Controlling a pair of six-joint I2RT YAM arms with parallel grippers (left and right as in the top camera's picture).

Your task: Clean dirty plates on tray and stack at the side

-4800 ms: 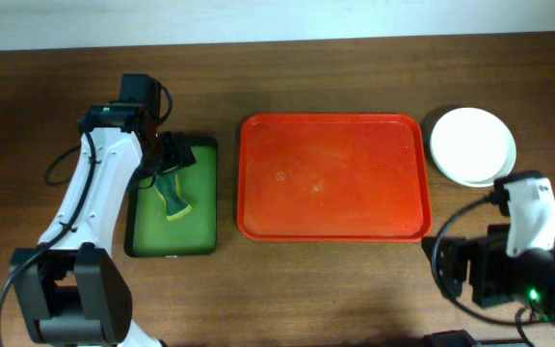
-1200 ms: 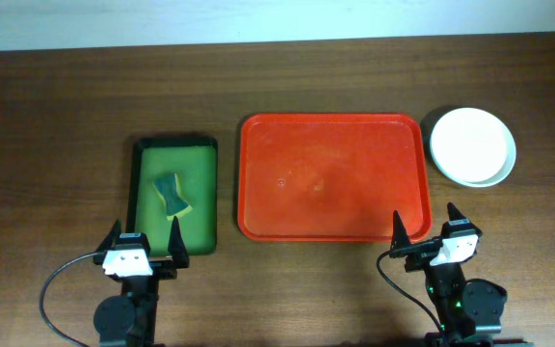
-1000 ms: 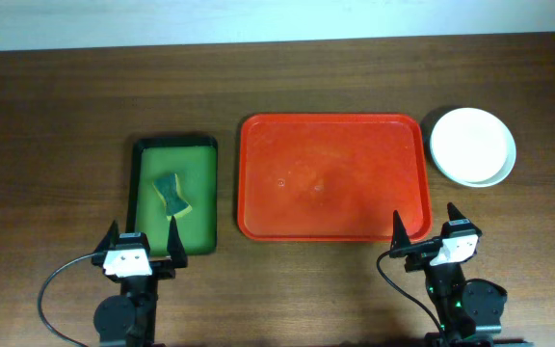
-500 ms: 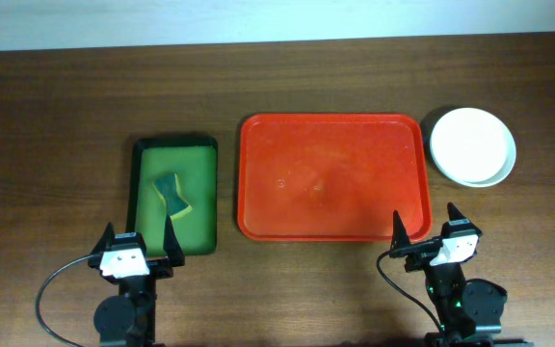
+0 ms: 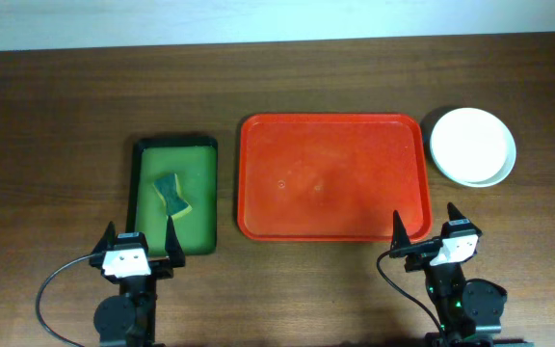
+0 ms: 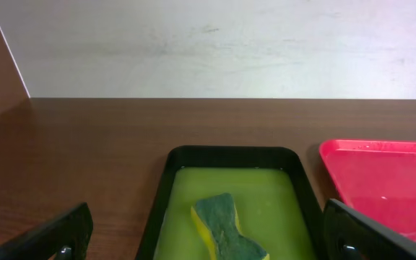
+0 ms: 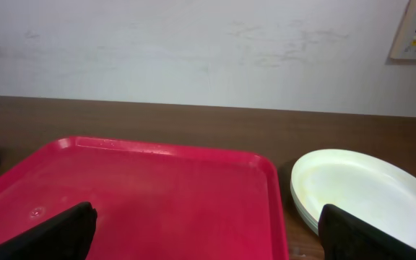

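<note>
Overhead, you are looking at both arms sitting folded at the near edge of the surface (image 5: 66,96). The left hand (image 5: 141,231) is pointing its fingers at the near end of the green tray (image 5: 198,164), where a green and yellow sponge (image 5: 171,196) is lying. The right hand (image 5: 424,224) is pointing at the near right corner of the red tray (image 5: 330,178).

Both hands are standing wide open and gripping nothing. In each wrist view you are seeing a dark finger (image 6: 49,237) at each lower corner (image 7: 53,231), spread well apart.

The plates (image 5: 472,145) are sitting stacked on the surface just beside the red tray's far right corner, off the tray. The right wrist view is showing the stack (image 7: 360,191) with a white plate on top and further rims beneath it.
</note>
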